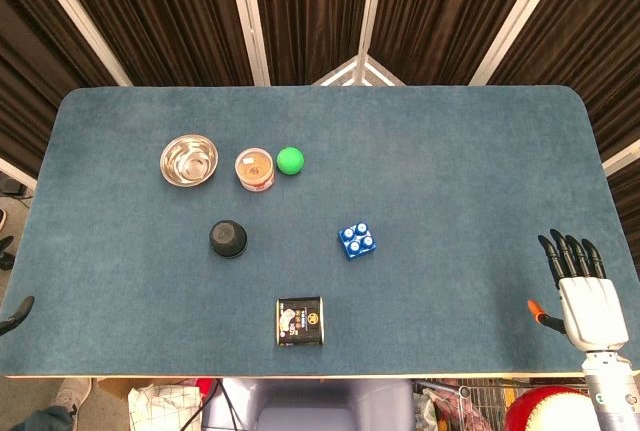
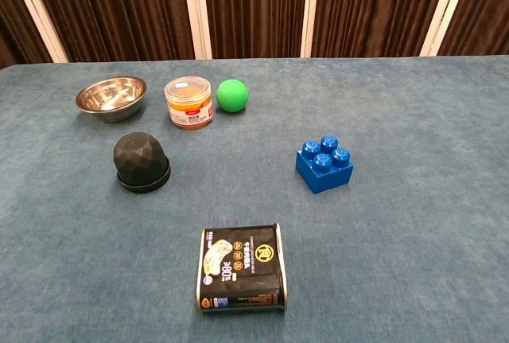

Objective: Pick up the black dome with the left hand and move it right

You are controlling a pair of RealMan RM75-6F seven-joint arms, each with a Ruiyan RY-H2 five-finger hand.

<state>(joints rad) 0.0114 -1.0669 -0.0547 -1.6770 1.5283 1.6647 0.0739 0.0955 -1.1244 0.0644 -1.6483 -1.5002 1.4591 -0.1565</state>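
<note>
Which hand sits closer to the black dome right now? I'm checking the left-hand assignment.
Left. The black dome stands on the table's left half, and the left hand just shows at that edge. The right hand rests open at the far right edge, beyond the blue brick.

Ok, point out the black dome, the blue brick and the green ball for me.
black dome (image 2: 141, 160), chest view, middle of its faceted side.
blue brick (image 2: 324, 165), chest view, its studded top.
green ball (image 1: 290, 160), head view, centre of the ball.

A worktop (image 1: 470, 151) covered in blue-grey felt fills the scene — rounded corners, pale wood edge. Behind it hang dark brown pleated curtains (image 2: 254, 9), crossed by slanting white frame bars (image 2: 195, 9).
</note>
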